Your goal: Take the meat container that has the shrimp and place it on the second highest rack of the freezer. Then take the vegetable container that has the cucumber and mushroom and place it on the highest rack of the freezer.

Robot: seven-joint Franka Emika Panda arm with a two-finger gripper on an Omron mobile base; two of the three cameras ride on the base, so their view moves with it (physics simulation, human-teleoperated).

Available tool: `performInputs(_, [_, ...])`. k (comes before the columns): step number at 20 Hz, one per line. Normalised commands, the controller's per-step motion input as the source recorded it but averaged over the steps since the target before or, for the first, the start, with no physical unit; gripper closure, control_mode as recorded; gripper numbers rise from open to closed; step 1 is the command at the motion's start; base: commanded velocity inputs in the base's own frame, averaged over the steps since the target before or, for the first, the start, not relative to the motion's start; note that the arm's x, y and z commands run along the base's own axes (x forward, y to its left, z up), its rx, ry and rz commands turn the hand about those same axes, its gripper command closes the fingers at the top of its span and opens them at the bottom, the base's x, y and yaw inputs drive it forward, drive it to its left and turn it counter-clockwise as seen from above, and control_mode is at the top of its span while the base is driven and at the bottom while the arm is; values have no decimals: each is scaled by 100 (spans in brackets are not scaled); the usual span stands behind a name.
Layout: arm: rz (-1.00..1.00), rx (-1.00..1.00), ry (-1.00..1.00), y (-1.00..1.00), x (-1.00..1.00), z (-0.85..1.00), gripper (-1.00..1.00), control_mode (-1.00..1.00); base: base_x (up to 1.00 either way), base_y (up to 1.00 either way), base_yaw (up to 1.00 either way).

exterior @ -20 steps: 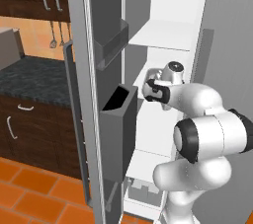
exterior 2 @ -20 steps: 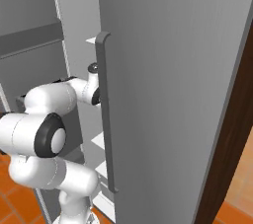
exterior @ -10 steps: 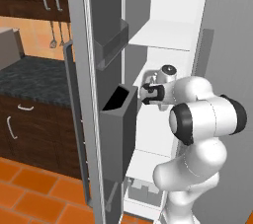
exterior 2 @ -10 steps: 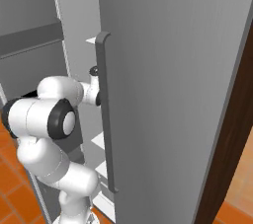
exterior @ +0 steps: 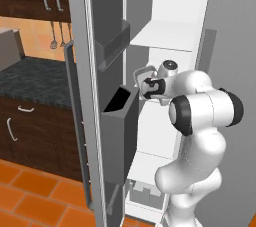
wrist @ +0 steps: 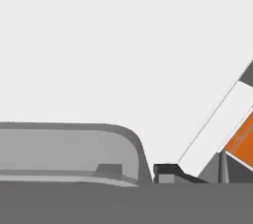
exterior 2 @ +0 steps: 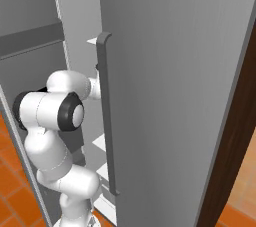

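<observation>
My gripper is inside the open freezer, below the white rack and level with the top of the lower door bin. It is shut on the rim of a clear plastic container. That container appears as a pale shape at the hand in the left base view. In the hand view one dark fingertip presses against the container's curved wall. The container's contents are hidden, so I cannot tell which one it is. In the right base view the hand is hidden behind the door.
The left door carries a dark bin close to my hand and a second bin above it. The right door with its long handle flanks the arm. A drawer lies low inside. A dark counter stands left.
The elbow has risen and swung closer to the freezer. The hand with the container has crept slightly left and deeper inside.
</observation>
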Motion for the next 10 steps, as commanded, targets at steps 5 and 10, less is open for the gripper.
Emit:
performInputs(5, [-3,0,0,12,4,-31,-100,-100,0,0,0])
performInputs(10, [-10,-4,0,38,0,-32,-100,-100,0,0,0])
